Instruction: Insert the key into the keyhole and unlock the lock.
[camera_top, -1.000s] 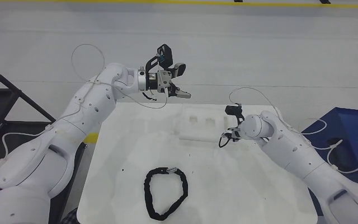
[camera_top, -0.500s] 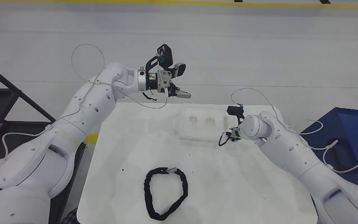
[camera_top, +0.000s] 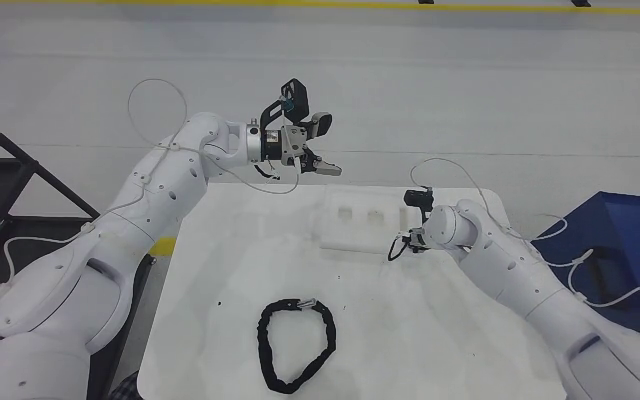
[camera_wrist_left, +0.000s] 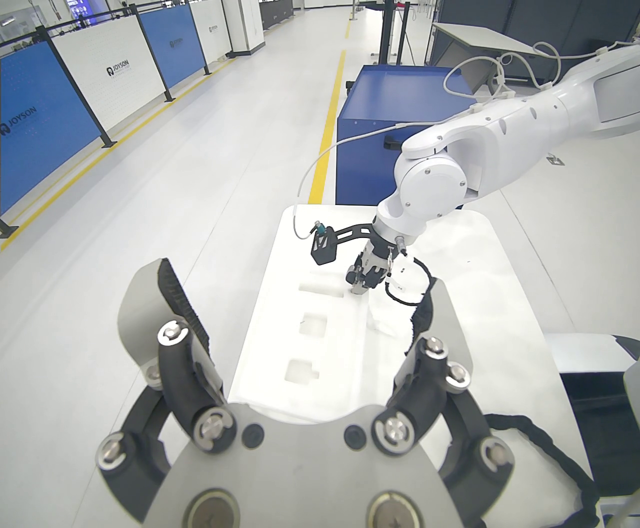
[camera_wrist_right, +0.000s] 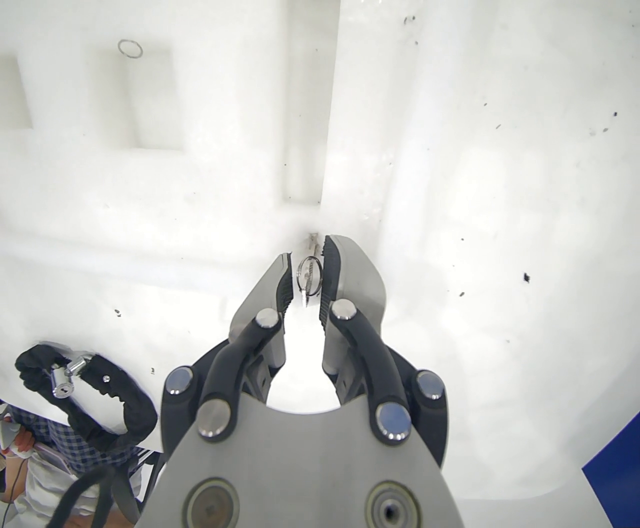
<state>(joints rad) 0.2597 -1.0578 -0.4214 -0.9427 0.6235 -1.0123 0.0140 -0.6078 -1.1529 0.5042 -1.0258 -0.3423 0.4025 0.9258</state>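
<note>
1. White table (camera_top: 420, 340) below me carries a foam tray (camera_top: 345, 232) with square recesses at its far side.
2. I see the black chain lock (camera_top: 295, 343) lying near the front edge, well apart from the tray, with its metal cylinder (camera_wrist_right: 62, 380) exposed.
3. My right gripper (camera_wrist_right: 306, 260) sits low at the tray's right end, fingers closing on the key (camera_wrist_right: 307, 274) and its ring.
4. My left gripper (camera_top: 330, 168) hangs raised by the table's far edge, fingers spread wide, holding nothing.

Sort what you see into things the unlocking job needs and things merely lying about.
Needed:
- key, at the right gripper
- black chain lock on the table
- its silver keyhole cylinder
- left gripper, open, near the table's far edge

Lying about:
- white foam tray with recesses
- blue cabinet beside the table
</note>
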